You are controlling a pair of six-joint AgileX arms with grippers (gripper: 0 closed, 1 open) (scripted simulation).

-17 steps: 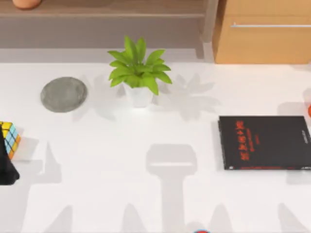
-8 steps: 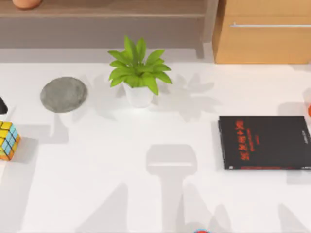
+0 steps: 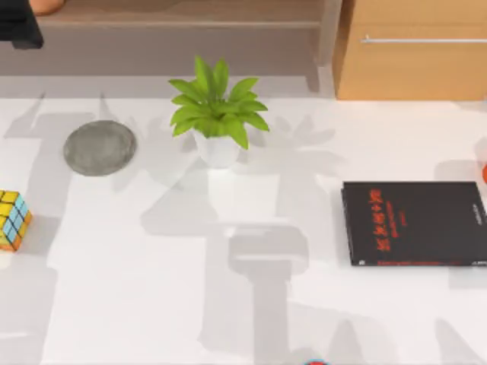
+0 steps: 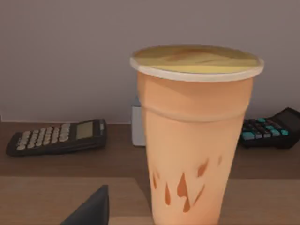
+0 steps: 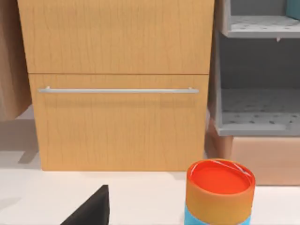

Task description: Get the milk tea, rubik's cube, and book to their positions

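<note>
The milk tea [image 4: 194,140], a tapered orange-tan cup with a pale rim and creamy top, stands upright on a wooden shelf; the top view catches it at the back-left corner [image 3: 46,6]. My left gripper [image 3: 19,26] hovers in front of it, open and apart from it, with one dark fingertip [image 4: 91,211] showing. The rubik's cube [image 3: 14,219] rests on the table at the left edge. A teal-blue sliver [image 5: 294,8] lies on an upper grey shelf; I cannot tell whether it is the book. My right gripper's fingertip [image 5: 91,211] is seen open, facing a drawer cabinet.
A potted green plant [image 3: 217,114] stands mid-back with a grey round mat [image 3: 100,147] to its left. A thin black book [image 3: 415,223] lies at the right. The wooden drawer cabinet [image 3: 415,53] is back right. Calculators [image 4: 56,138] flank the cup. An orange-lidded can [image 5: 219,192] stands near the cabinet.
My left gripper has left the rubik's cube at the table's left edge and travelled back to the shelf at the far left. The cube stays put.
</note>
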